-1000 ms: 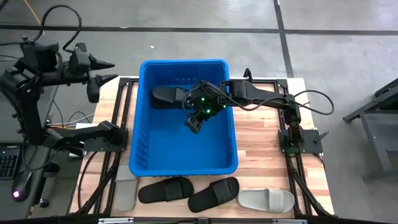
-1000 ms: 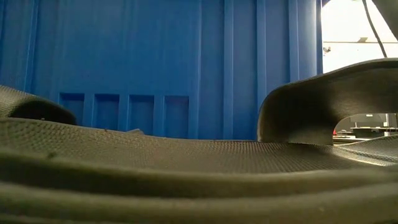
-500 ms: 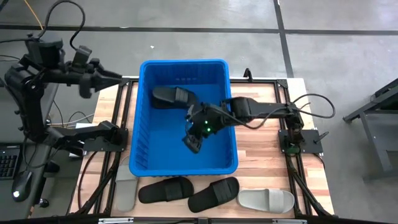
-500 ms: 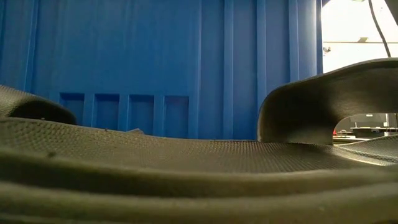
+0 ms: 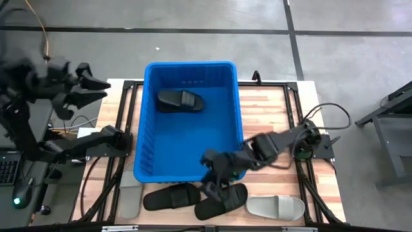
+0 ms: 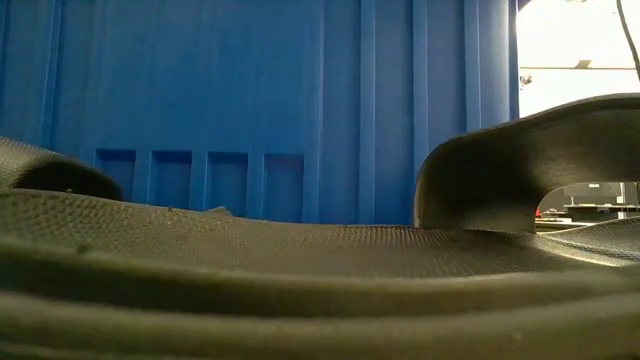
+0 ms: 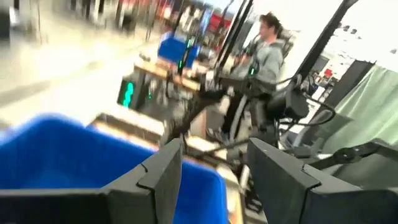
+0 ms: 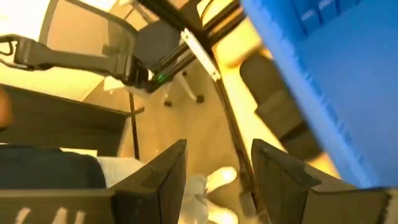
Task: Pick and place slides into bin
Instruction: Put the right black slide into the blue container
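Low view: a black slide fills the frame right at the lens, textured footbed, strap arching up on one side. Directly behind it the ribbed wall of the blue bin. No readable brand or lettering on either.

High view, near table edge: four slides lie in a row outside the bin. A grey slide on the left, partly under the frame rails, then a black pair: left black slide and right black slide, then a light grey slide on the right.

Right gripper is high above the table, seen in the high view across the near rim of the bin and the right black slide. Right wrist view: fingers are spread apart with a clear gap, nothing between them.

The bin sits mid-table. Only one slide is inside, a black slide in bin, near the far wall.

Left gripper is raised off the table's far-left corner, well clear of bin and slides. Left wrist view: fingers are parted and empty. Beyond them the bin rim, then a person in a grey top standing in the room.

A green lit display shows behind the table, too blurred to read. No other text legible in any view.
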Tool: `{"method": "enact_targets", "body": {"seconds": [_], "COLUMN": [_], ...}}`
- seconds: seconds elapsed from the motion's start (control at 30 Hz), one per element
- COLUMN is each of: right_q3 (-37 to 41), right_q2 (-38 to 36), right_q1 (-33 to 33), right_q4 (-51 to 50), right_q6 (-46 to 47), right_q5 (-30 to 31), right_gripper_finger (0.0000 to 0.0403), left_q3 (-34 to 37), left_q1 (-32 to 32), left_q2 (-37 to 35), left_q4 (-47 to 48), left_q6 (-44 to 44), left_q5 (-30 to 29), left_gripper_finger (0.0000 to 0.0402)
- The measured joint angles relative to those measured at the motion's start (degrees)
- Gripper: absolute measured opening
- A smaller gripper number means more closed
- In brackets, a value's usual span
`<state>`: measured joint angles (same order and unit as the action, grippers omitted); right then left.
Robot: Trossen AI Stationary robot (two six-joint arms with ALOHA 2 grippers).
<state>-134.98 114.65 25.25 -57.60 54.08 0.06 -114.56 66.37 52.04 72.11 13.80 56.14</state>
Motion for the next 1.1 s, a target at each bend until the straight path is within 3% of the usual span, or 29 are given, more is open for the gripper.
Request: {"method": "enact_targets", "body": {"seconds": [0.17, 0.3, 0.67, 0.8, 0.93, 1.1], "right_q3": [0.0, 0.0, 0.0, 3.3, 12.2, 27.3], "right_q2": [0.0, 0.0, 0.0, 0.3, 0.3, 0.4], "right_q1": [6.5, 13.2, 28.9, 29.9, 29.0, 24.7], "right_q4": [-5.8, -11.3, -13.9, -14.1, -6.1, 16.1], "right_q6": [4.6, 9.2, 28.6, 37.2, 40.0, 38.6], "right_q5": [0.4, 0.7, 23.3, 24.0, 23.0, 19.1], "right_gripper_finger": [0.0167, 0.0167, 0.0167, 0.0167, 0.0165, 0.0154], "left_q3": [-0.1, 0.0, 0.0, 0.0, 0.0, 0.0], "left_q1": [0.0, 0.0, 0.0, 0.0, 0.0, 0.0], "left_q2": [-3.5, -4.5, -4.3, -4.3, -4.3, -4.3], "left_q4": [-10.8, -11.6, -2.6, 0.2, 1.1, 1.4], "left_q6": [5.4, 7.4, 7.7, 7.7, 7.7, 9.2], "left_q5": [-3.0, -10.6, -12.6, -13.3, -13.1, -13.2], "left_gripper_finger": [0.0172, 0.0172, 0.0172, 0.0172, 0.0172, 0.0173]}}
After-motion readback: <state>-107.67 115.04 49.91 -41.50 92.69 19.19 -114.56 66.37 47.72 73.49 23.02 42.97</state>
